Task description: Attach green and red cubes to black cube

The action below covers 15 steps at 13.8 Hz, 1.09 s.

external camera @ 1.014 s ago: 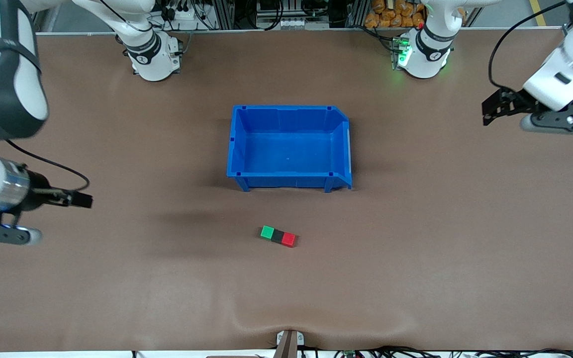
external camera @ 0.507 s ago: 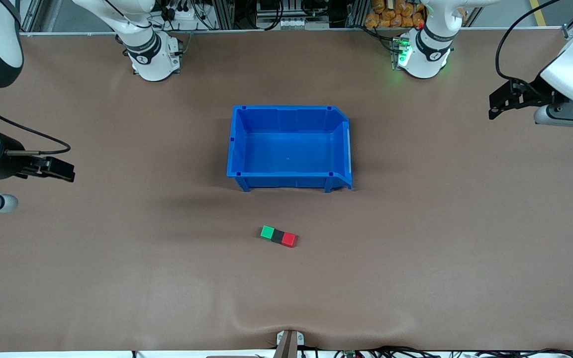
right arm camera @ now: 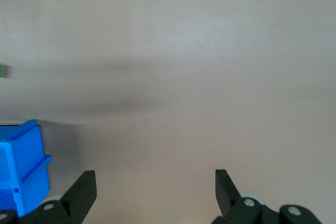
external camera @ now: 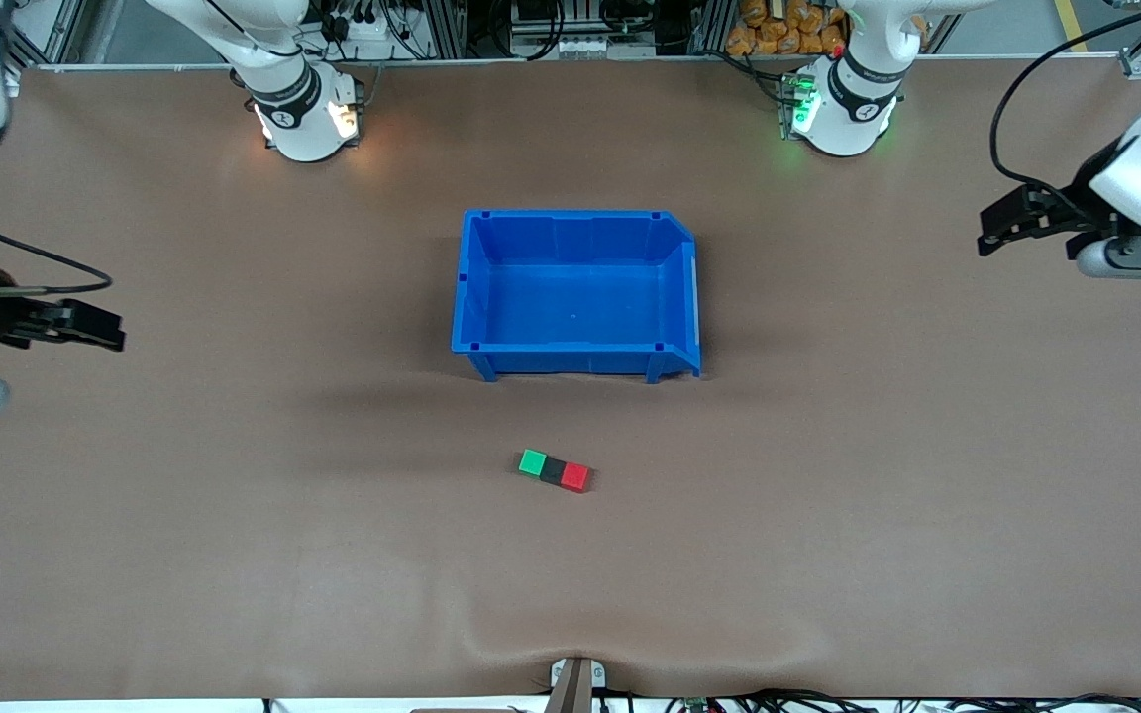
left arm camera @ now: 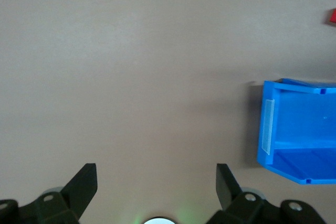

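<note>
Brown matting covered the whole surface (external camera: pixel 234 555), with racks and cables along its 12 o'clock edge, and you had a blue bin (external camera: pixel 575 292) standing empty near the middle. At 6 o'clock from the bin, nearer the front camera, the green cube (external camera: pixel 532 462), black cube (external camera: pixel 553 469) and red cube (external camera: pixel 575 477) lay in one short row, touching face to face, the black one in the middle. By how they lay, you could judge the joining already done.

Your left gripper (external camera: pixel 1001 226) hung over the left arm's end of the surface, at about 3 o'clock from the bin and well apart from the cubes; its jaws stood apart with nothing between them. Your right gripper (external camera: pixel 85 327) hung over the right arm's end, at about 9 o'clock, jaws likewise apart and empty (both wrist views showed bare matting between the fingers).

Should you need to lift the row, I'd judge it light and rigid but liable to part at the joints. Take it by the long sides across the black cube, not by one end.
</note>
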Tool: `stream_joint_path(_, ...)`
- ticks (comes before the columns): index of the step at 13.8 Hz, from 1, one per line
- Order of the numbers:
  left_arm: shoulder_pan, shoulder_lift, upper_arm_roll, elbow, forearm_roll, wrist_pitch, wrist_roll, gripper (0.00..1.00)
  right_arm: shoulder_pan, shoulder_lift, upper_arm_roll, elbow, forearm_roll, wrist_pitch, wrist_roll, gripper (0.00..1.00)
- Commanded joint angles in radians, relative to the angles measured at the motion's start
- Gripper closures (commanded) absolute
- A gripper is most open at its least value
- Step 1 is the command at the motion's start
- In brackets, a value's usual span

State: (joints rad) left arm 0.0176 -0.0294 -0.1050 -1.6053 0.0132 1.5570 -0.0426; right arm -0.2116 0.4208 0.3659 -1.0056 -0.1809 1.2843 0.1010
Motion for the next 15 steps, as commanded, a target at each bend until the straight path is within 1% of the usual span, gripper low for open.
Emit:
stream_joint_path(1,0.007,0.005,0.018,0.024,-0.012,-0.069,0.026,0.00,-0.075,-0.057,0.013,-0.028,0.034,-0.016,-0.099,0.00)
stream_joint_path(3,0.012,0.005,0.018,0.024,-0.003,-0.074,0.068,0.00,-0.078,-0.086,-0.005,-0.028,0.028,-0.048,-0.180,0.00)
stream_joint_path(4,0.012,0.003,0.018,0.022,-0.001,-0.074,0.072,0.00,-0.062,-0.092,-0.046,-0.028,0.029,-0.049,-0.208,0.00)
stream_joint_path(6,0.012,0.002,0.010,0.024,0.001,-0.074,0.072,0.00,-0.005,-0.132,-0.161,-0.034,0.069,-0.049,-0.245,0.00)
stream_joint_path(8,0.010,0.002,0.008,0.024,0.002,-0.072,0.072,0.00,0.037,-0.160,-0.296,-0.048,0.156,-0.049,-0.283,0.00)
stream_joint_path(9,0.008,0.002,0.008,0.025,0.002,-0.071,0.072,0.00,0.043,-0.180,-0.338,-0.068,0.181,-0.048,-0.312,0.00)
stream_joint_path(11,0.008,0.002,0.005,0.027,0.002,-0.068,0.072,0.00,0.050,-0.239,-0.347,-0.146,0.176,-0.042,-0.326,0.00)
stream_joint_path(15,0.005,0.002,0.005,0.028,0.002,-0.066,0.072,0.00,0.092,-0.407,-0.380,-0.407,0.164,0.073,-0.326,0.00)
